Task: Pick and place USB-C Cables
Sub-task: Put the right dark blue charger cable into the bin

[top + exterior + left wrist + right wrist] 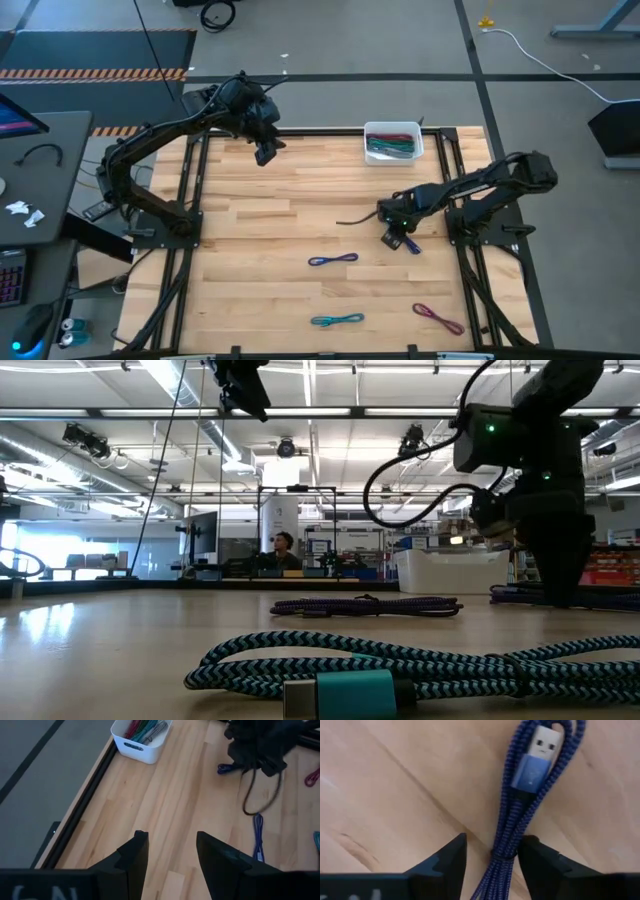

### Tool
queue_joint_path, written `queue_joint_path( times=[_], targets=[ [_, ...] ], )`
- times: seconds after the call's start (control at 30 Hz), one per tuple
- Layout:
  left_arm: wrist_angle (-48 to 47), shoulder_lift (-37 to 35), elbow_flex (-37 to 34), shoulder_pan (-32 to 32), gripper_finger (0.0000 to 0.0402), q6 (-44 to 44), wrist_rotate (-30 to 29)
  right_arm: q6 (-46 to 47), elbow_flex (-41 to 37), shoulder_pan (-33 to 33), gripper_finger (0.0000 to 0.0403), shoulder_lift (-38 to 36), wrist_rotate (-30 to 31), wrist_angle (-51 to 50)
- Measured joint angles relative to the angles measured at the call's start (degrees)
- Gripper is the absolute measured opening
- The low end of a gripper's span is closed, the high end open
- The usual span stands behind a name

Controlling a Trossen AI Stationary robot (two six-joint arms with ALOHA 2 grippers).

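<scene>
My right gripper [393, 238] is low over the table's right part, open, with its fingers on either side of a dark blue braided USB-C cable bundle [520, 795]. Wood shows between the cable and the left finger. That bundle lies flat on the wood, and its plug end [535, 765] points away from the fingers. Three more bundles lie on the table: purple [333, 260], teal [337, 320] and maroon [438, 318]. The teal one fills the low view's foreground [400, 665]. My left gripper [264, 152] hangs high over the far left part, open and holding nothing [171, 842].
A white rectangular bin [392, 141] stands at the table's far edge, right of centre, with green, maroon and grey cables inside [142, 730]. A thin black wire [355, 218] trails from the right arm over the wood. Black frame rails run along the table's sides. Bare wood lies left of centre.
</scene>
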Motion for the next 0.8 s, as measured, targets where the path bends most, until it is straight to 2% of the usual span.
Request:
queue_joint_path(
  times=[0.17,0.37,0.6,0.8],
  targets=[
    [0.0,0.0,-0.02,-0.02,0.0172,-2.36,0.0,0.02,0.5,3.87,0.0128,3.09,4.23,0.41],
    [0.02,0.0,-0.02,0.0,0.0172,-2.61,0.0,-4.32,-0.36,3.81,0.0028,0.33,6.21,1.39],
    [0.02,-0.06,-0.02,0.0,0.0172,-2.65,0.0,-8.35,1.98,-1.92,0.0024,-9.95,6.55,1.31],
    [0.94,-0.44,-0.04,-0.02,0.0172,-2.65,0.0,-23.07,13.06,-13.35,0.0024,-16.0,8.1,-0.9]
  ],
)
